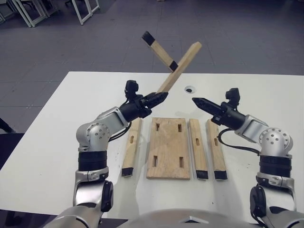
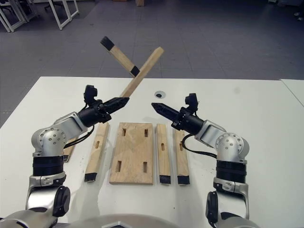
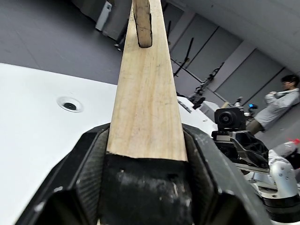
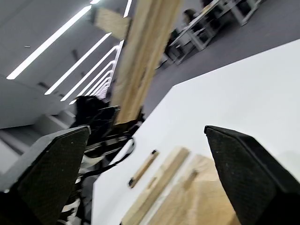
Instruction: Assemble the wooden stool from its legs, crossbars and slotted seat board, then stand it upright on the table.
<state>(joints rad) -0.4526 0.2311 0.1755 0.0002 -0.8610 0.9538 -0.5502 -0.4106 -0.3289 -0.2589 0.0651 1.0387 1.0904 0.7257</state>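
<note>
My left gripper [image 1: 160,98] is shut on the lower end of a wooden leg [image 1: 180,66] that slants up and away over the table's far side. A crossbar [image 1: 159,50] with black ends has one end set in the leg's slot, making a T in the air. On the table lies the slotted seat board [image 1: 167,147]. One leg [image 1: 132,145] lies left of it, and two more legs [image 1: 198,147] [image 1: 216,151] lie to its right. My right gripper [image 1: 197,101] hovers open above the far ends of those two legs, pointing towards the held leg, with nothing between its fingers [image 4: 243,164].
Another wooden piece [image 2: 69,148] lies partly hidden under my left arm. A small round hole [image 1: 190,89] sits in the white table [image 1: 57,142] beyond the board. The table's far edge is just behind the held parts, with floor and desk frames [image 1: 28,12] beyond.
</note>
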